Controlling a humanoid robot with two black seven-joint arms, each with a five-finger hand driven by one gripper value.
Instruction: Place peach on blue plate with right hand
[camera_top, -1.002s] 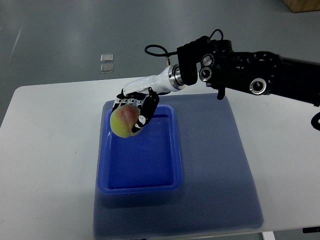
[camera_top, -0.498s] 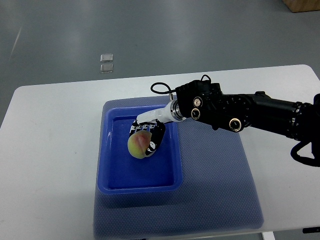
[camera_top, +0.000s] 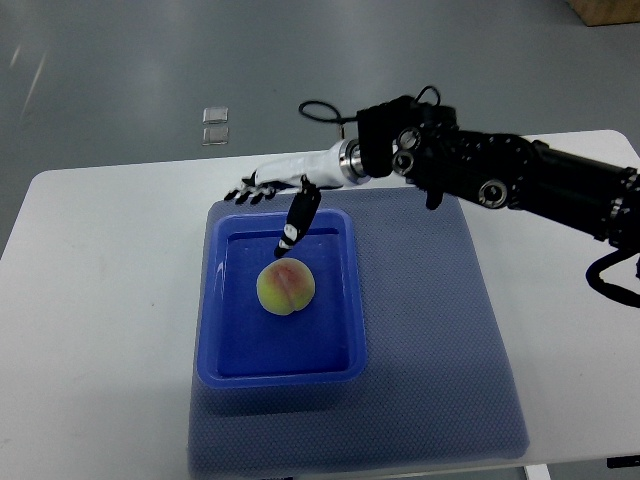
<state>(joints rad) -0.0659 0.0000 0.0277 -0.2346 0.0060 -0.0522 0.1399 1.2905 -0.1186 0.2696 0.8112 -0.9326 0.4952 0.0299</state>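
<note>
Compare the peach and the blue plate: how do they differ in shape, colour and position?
The peach is round; the plate is a rectangular tray with raised walls. The peach is yellow-green with a pink blush; the plate is plain blue. The peach lies inside the plate, free of the open right robot hand above; the plate sits on a mat.
</note>
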